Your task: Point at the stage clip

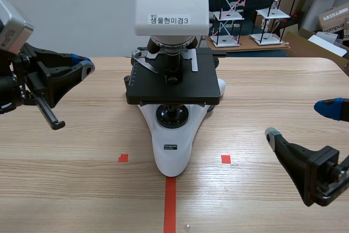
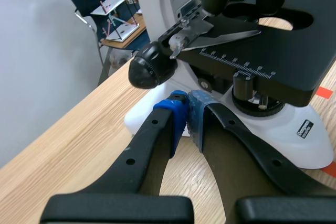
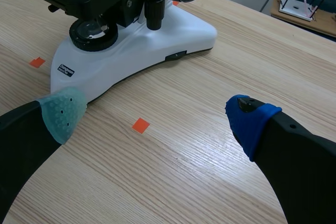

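Lying flat on the matte black stage [image 2: 294, 51] of the smooth white microscope [image 1: 173, 154], the thin, silvery, blade-shaped stage clip [image 2: 226, 38] sits just ahead of the left claw [image 2: 186, 113]. That claw is held raised and level, its dotted blue pads [image 2: 176, 116] clenched together on nothing. The right claw [image 3: 157, 114] hovers released over the wood-grain worktop [image 3: 210, 77].

The scene view's top edge cuts off the microscope [image 1: 173, 88] above its white labelled head.

Left arm [image 1: 46, 80] raised, jaws closed (pads [image 2: 176, 109] touching), right arm [image 1: 305, 163] low, jaws apart
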Robot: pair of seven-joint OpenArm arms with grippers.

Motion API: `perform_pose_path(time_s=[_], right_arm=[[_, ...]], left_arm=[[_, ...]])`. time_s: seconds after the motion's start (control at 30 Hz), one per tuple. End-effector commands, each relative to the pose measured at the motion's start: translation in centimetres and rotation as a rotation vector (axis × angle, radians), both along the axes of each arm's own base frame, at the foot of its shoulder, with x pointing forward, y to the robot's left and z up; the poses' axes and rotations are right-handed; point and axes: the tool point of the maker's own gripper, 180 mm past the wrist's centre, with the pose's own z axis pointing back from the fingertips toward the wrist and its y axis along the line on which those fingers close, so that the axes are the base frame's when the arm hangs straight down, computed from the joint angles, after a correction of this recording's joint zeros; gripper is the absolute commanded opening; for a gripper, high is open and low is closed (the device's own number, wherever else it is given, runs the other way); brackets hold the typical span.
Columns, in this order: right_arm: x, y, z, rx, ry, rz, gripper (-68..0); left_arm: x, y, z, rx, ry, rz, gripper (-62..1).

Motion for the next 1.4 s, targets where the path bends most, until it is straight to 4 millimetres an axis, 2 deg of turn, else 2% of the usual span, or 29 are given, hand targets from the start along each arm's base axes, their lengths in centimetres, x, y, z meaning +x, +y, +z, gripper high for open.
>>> perform_pose_path(time_s=[0.0, 0.33, 1.37], right_arm=[[0.24, 0.21, 1.08, 0.007, -0.034, 0.010, -9.3], [0.24, 0.21, 1.08, 0.007, -0.034, 0.010, -9.3], [0.24, 0.21, 1.08, 0.007, -0.034, 0.010, -9.3]], left_arm=[[0.09, -0.71, 1.35, -0.028, -0.033, -0.025, -58.0], [0.16, -0.95, 2.23, -0.049, -0.061, -0.041, -58.0], [0.10, -0.99, 2.19, -0.049, -0.059, -0.045, -58.0]])
